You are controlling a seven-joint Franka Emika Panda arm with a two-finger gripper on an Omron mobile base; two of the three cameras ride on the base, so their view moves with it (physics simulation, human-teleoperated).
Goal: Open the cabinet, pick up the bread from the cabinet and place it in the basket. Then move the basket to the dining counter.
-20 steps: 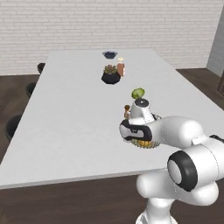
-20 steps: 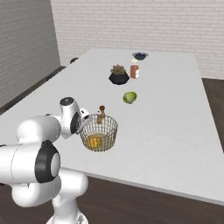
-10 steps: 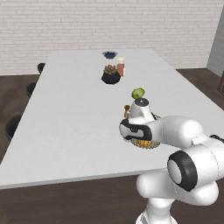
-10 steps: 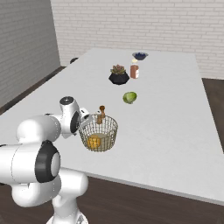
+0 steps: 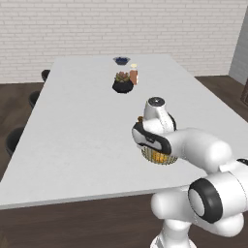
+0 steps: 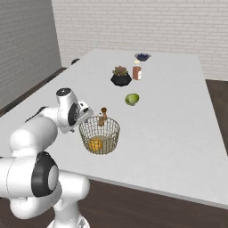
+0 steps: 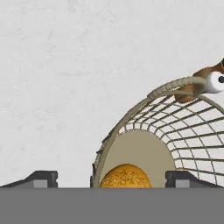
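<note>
The tan wire-mesh basket (image 6: 99,133) stands upright on the white dining counter (image 6: 178,124) near its front edge. The golden bread (image 6: 95,144) lies on the basket's beige base. My gripper (image 6: 85,119) is at the basket's left rim. In the hand view my gripper (image 7: 111,179) is open, its fingertips (image 7: 41,178) far apart. The basket's rim (image 7: 131,113) passes between them without touching, and the bread (image 7: 126,177) shows just inside. In the left base view my arm covers most of the basket (image 5: 161,157).
Farther along the counter sit a green round fruit (image 6: 132,99), a black pot with a succulent (image 6: 121,76), an orange-brown jar (image 6: 136,72) and a dark bowl (image 6: 142,56). A small brown bottle (image 6: 103,116) stands just behind the basket. Dark stools (image 5: 17,138) line the counter's left side.
My jaws are open wide around the basket's rim. The basket and bread stay where they were on the counter.
</note>
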